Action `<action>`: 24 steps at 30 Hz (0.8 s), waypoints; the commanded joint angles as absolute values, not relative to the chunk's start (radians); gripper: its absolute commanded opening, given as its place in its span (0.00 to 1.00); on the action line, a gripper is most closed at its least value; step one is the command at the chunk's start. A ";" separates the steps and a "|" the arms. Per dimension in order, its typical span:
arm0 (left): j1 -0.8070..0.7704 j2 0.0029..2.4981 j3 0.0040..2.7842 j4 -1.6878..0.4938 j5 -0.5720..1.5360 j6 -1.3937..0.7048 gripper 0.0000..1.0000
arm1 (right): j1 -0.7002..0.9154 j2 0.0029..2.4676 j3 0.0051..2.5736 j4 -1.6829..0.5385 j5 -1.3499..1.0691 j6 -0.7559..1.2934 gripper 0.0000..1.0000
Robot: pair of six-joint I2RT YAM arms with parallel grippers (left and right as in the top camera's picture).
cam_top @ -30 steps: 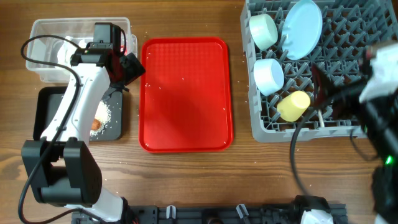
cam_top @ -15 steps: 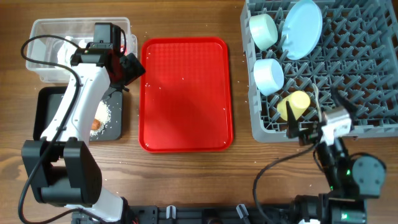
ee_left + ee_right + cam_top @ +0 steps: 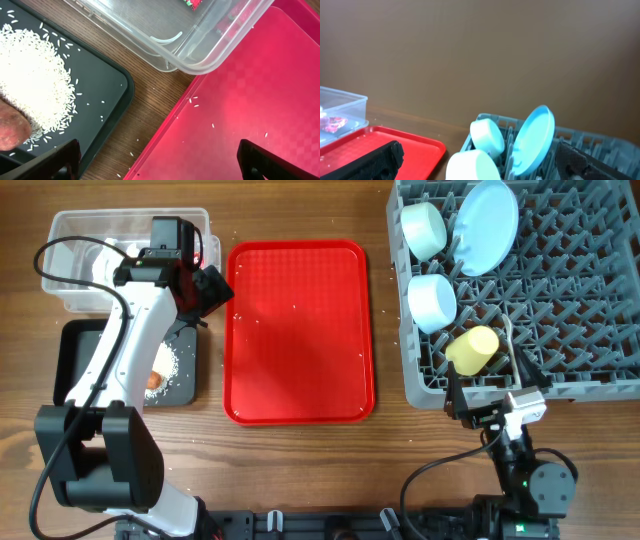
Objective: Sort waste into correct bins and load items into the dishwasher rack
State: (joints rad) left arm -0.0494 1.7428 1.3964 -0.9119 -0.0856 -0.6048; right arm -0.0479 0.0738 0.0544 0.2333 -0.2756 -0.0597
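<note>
- Dishwasher rack (image 3: 600,330): right side, running to the far edge. All the dishes sit in its left half.
- Red tray (image 3: 298,330): centre, bare apart from stray rice grains. Its long axis runs near to far.
- Clear tub (image 3: 75,275): far left, with a red wrapper (image 3: 192,3) inside.
- Black tray (image 3: 75,360): just nearer than the tub, long axis left to right. It holds the rice pile (image 3: 30,85) with the carrot (image 3: 10,132) lying against it. Most of the carrot is hidden, so I cannot tell its axis.
- Plate (image 3: 485,212): stands on edge, leaning, at the rack's far left. Seen from above, its long line runs from near-left to far-right.
- Pale green bowl (image 3: 422,228) and light blue bowl (image 3: 432,302): tipped on their sides, left of the plate, only the light blue one nearer than it.
- Yellow cup (image 3: 472,350): on its side, axis near-left to far-right.
- Spoon (image 3: 512,350): thin, roughly near to far, just right of the cup.
- Left gripper (image 3: 159,150): jaws spread wide and empty, hanging above the gap between the tub corner, black tray and red tray.
- Right gripper (image 3: 477,155): jaws wide and empty, low at the rack's near wall, looking towards the far side.

Risks, as I judge them:
- A straight drop of the left arm could catch the tub rim or tray lip and scatter rice.
- The loose grains look too fine to pinch.
- A right arm advance could strike the rack wall or knock the leaning plate.
</note>
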 commanded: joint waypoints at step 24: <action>-0.047 1.716 1.405 -0.910 -0.103 -0.614 1.00 | -0.025 0.005 0.005 0.017 -0.217 0.010 1.00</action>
State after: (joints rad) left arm -0.0494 1.7428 1.3964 -0.9119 -0.0856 -0.6048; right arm -0.0303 0.0174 0.0059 0.0128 -0.2264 0.0071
